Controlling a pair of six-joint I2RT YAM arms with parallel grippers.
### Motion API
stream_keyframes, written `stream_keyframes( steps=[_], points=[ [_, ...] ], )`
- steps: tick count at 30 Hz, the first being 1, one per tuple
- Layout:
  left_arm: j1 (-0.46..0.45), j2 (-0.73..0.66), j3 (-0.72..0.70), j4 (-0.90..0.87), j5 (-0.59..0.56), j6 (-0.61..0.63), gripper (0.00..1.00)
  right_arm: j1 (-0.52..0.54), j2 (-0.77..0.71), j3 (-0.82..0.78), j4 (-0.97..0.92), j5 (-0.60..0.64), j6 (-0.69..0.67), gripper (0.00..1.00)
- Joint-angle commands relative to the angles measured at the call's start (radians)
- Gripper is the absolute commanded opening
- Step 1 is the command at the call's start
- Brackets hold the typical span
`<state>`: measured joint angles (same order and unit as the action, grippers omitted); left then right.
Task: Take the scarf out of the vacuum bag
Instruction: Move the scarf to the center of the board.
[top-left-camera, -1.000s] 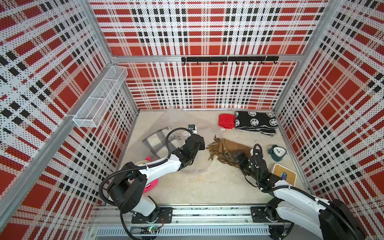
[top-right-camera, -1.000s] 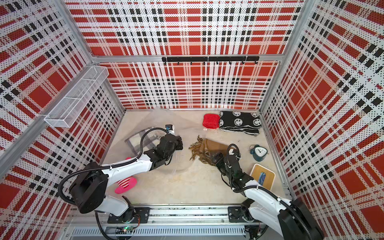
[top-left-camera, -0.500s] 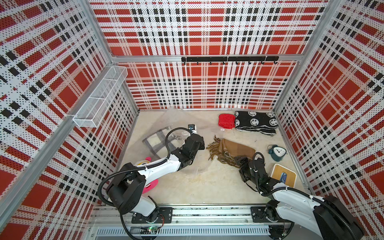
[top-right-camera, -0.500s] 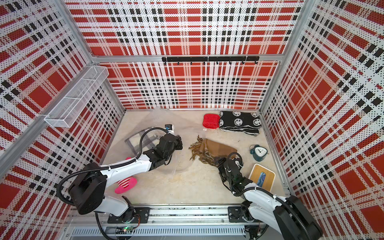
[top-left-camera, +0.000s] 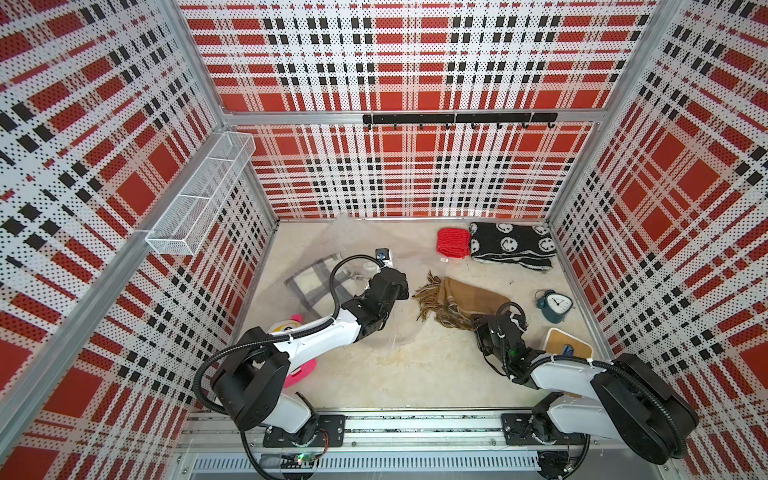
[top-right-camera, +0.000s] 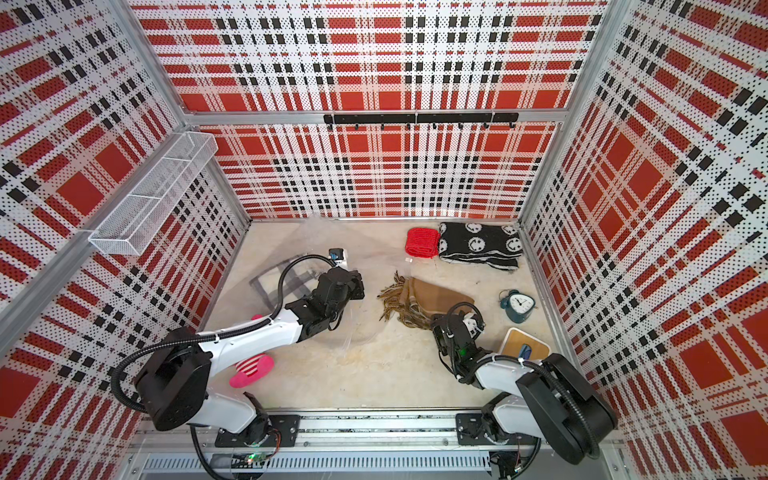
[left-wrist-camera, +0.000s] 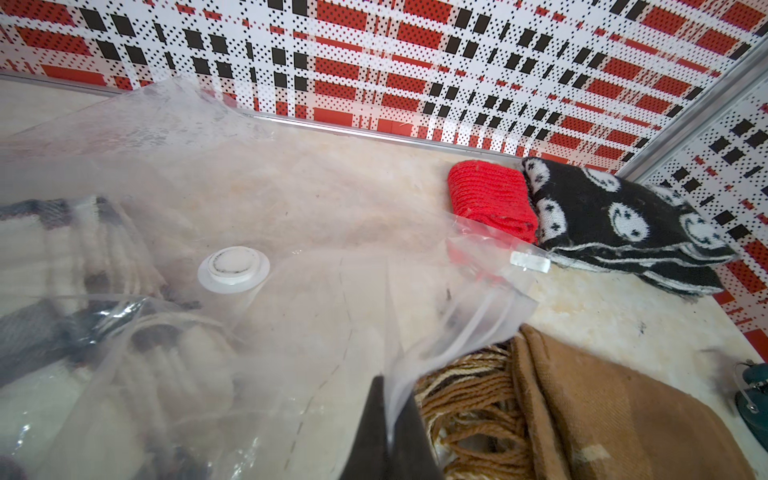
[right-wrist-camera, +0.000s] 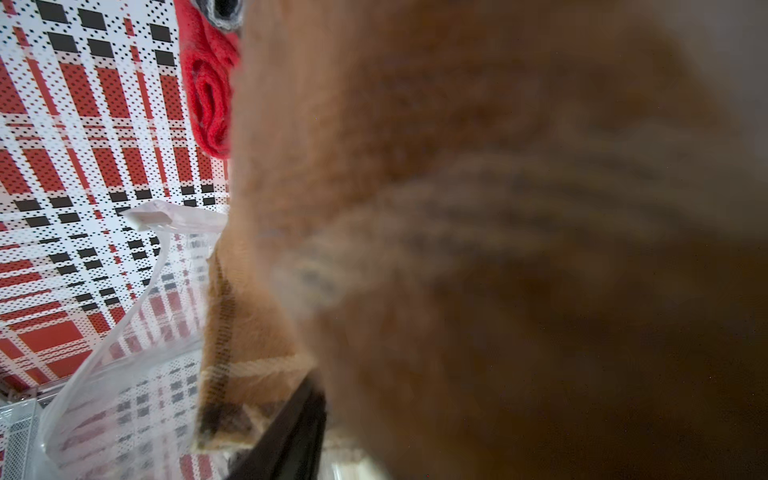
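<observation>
Scarf: brown fringed scarf (top-left-camera: 465, 299) lying outside vacuum bag (left-wrist-camera: 316, 324), fringe toward bag mouth, plain end by right gripper (top-left-camera: 484, 326)
Nearer arm: right
Right jaws: hidden behind cloth, cannot tell
Left gripper (left-wrist-camera: 388, 436): pinched tight on bag's mouth edge
Bag contents: grey plaid scarf (left-wrist-camera: 62, 249) inside, beside valve cap (left-wrist-camera: 232, 269)

Robot lab booth: plaid perforated walls (top-left-camera: 415, 54) on aluminium frame (top-left-camera: 291, 119).
</observation>
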<state>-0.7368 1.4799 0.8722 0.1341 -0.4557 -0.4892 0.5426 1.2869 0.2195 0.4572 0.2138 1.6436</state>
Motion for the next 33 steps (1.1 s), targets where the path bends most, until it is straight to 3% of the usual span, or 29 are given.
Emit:
stream_keyframes(
  steps=[1, 3, 6, 11, 24, 33],
  points=[
    [-0.006, -0.037, 0.006, 0.008, -0.027, 0.014, 0.00, -0.008, 0.044, 0.043, 0.056, 0.048, 0.017, 0.49],
    [-0.007, -0.038, 0.007, 0.008, -0.029, 0.015, 0.00, -0.014, 0.084, 0.054, 0.086, 0.036, 0.020, 0.48],
    [-0.007, -0.037, 0.006, 0.006, -0.032, 0.017, 0.00, -0.027, 0.161, 0.066, 0.161, 0.000, 0.022, 0.33],
    [-0.008, -0.038, 0.008, 0.005, -0.036, 0.018, 0.00, -0.039, 0.254, 0.029, 0.310, 0.020, 0.009, 0.00],
    [-0.004, -0.045, 0.005, 0.004, -0.041, 0.014, 0.00, -0.241, 0.093, 0.008, 0.123, -0.030, -0.082, 0.00],
    [-0.003, -0.053, 0.000, 0.005, -0.041, 0.011, 0.00, -0.384, 0.202, 0.131, 0.046, -0.135, -0.173, 0.00]
  ],
)
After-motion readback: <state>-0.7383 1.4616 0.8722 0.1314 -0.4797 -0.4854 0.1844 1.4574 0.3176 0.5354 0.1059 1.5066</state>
